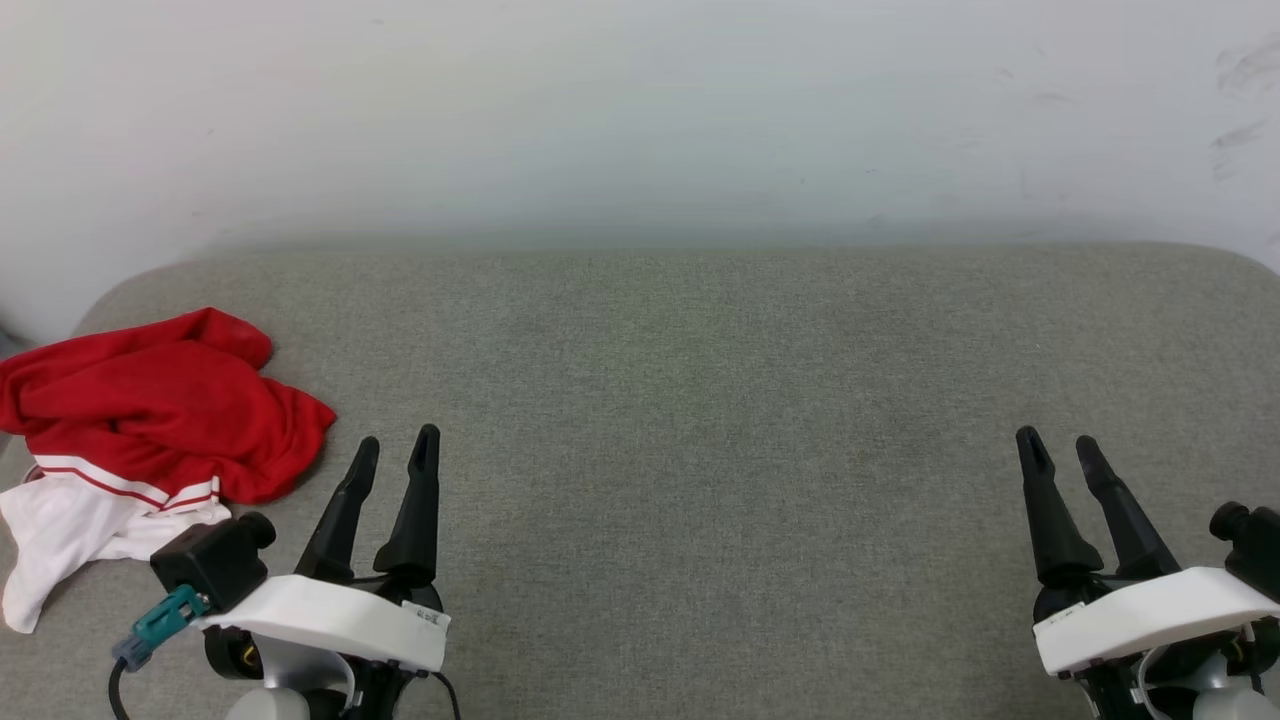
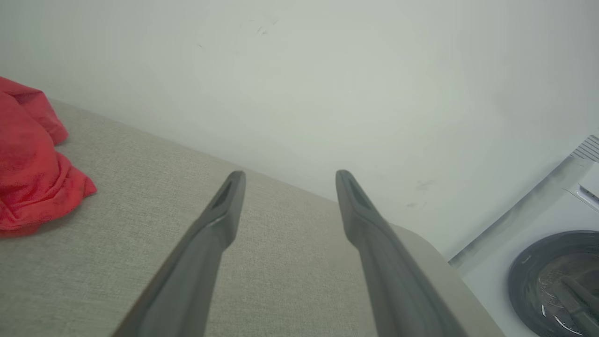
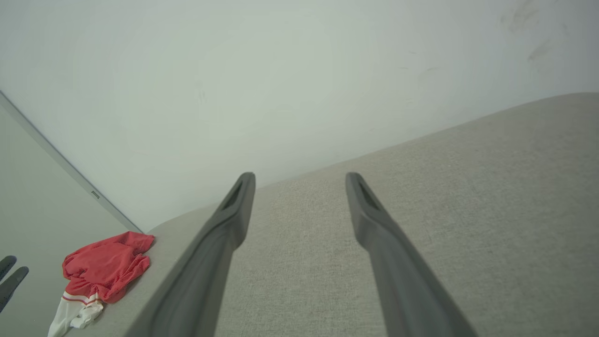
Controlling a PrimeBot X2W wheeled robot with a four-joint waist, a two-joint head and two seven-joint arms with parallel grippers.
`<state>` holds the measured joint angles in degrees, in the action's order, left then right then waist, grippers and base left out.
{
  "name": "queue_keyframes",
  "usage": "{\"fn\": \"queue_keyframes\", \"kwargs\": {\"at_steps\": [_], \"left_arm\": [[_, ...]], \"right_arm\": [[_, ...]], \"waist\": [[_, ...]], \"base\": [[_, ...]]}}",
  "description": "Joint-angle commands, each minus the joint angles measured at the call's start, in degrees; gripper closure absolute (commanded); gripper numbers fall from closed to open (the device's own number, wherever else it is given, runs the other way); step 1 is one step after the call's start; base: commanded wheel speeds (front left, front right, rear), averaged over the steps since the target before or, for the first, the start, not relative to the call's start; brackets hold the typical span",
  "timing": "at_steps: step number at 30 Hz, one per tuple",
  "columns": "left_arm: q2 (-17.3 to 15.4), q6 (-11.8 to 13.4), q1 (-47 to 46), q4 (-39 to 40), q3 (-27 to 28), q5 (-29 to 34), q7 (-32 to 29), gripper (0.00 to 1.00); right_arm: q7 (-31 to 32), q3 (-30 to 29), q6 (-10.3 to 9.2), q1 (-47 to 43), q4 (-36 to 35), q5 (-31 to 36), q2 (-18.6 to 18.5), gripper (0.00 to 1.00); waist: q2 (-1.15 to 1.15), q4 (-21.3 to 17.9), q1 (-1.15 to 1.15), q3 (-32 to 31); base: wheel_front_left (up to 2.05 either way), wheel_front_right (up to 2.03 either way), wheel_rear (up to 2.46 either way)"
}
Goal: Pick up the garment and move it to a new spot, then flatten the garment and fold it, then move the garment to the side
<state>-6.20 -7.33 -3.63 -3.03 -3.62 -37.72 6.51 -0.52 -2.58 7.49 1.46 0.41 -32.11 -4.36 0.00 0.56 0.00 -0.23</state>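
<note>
Garment (image 1: pixel 160 400): crumpled at the left edge of the grey fabric surface (image 1: pixel 700 400).
Hands: my left hand (image 1: pixel 398 440) and right hand (image 1: pixel 1059 440) both gape, holding nothing.
Plan: I'd swing left, pinch a thick red fold, then lift it clear.

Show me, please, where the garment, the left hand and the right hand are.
garment (image 1: pixel 160 400), head view, on its crumpled red body.
left hand (image 1: pixel 398 440), head view, midway between its open fingertips.
right hand (image 1: pixel 1057 440), head view, midway between its open fingertips.
</note>
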Motion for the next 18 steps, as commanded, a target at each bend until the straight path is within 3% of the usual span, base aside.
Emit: {"fn": "queue_keyframes", "kwargs": {"at_steps": [1,18], "left_arm": [[-0.4,0.0,0.0,0.9,-0.2,1.4,0.5,0.0],[-2.4,1.7,0.5,-0.3,-1.6,13.9,3.1,0.0]], "right_arm": [[0.0,0.0,0.0,0.3,-0.9,1.8,-0.5,0.0],[1.4,-0.3,0.0,-1.2,-2.6,15.2,-0.4,0.0]], "waist": [[0.0,0.0,0.0,0.0],[0.0,0.1,0.0,-0.1]], "base": [[0.0,0.0,0.0],[0.0,0.0,0.0]]}}
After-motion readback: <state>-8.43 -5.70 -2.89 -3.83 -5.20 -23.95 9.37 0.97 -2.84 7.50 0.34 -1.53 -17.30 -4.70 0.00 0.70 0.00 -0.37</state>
